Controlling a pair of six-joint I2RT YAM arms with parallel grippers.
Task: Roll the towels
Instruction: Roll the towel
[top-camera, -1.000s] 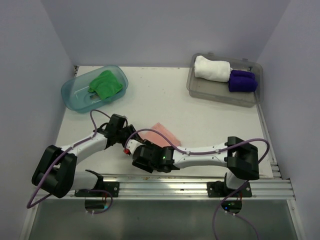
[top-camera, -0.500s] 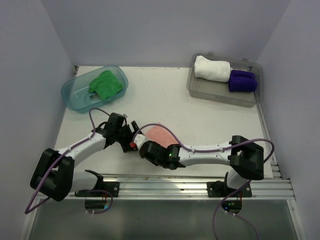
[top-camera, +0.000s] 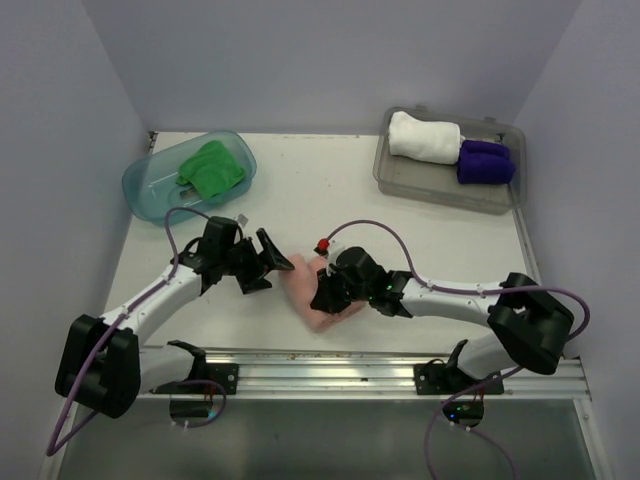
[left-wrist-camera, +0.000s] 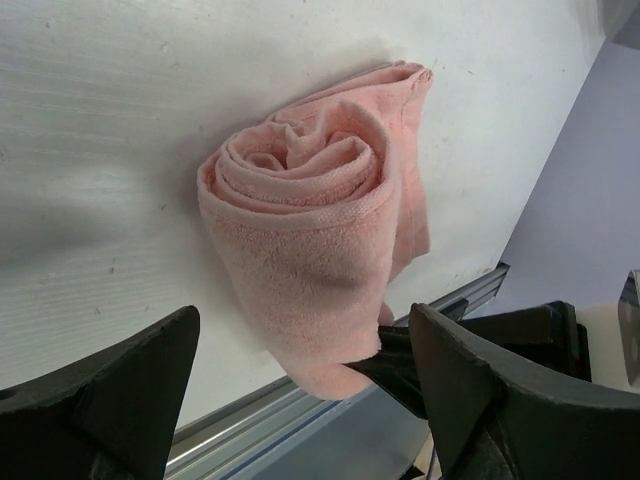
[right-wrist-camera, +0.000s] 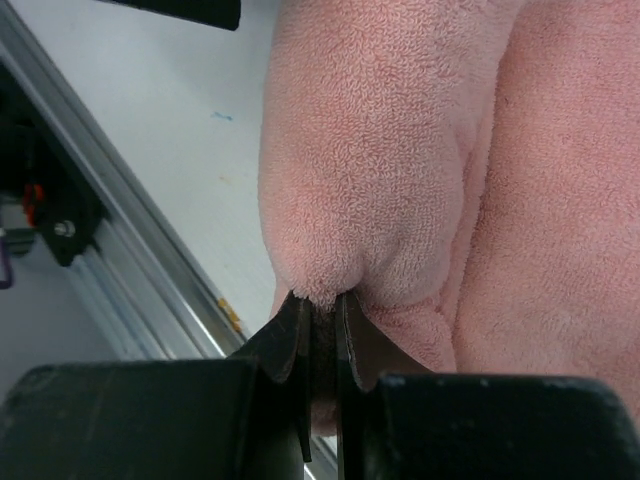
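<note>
The salmon pink towel (top-camera: 314, 296) lies loosely rolled on the counter (top-camera: 330, 195), near the front rail and between the two arms. The left wrist view shows its coiled end (left-wrist-camera: 300, 170); its far end is hidden behind the roll.

The right pincer (right-wrist-camera: 320, 300) is closed on a small fold at the towel's edge. From above, its fingertips (top-camera: 322, 298) are buried under the wrist and cloth. The right wrist view is filled with pink cloth, cut off at the top and right.

The left pincer (top-camera: 274, 264) stands wide open just beside the roll, one finger to each side in its own camera (left-wrist-camera: 300, 345). Whether it touches the cloth is hard to tell.

The green towel (top-camera: 211, 168) sits bunched in the teal tub (top-camera: 148, 196). The white towel (top-camera: 424, 137) and dark purple towel (top-camera: 485, 161) lie rolled in the grey tray (top-camera: 440, 190).
</note>
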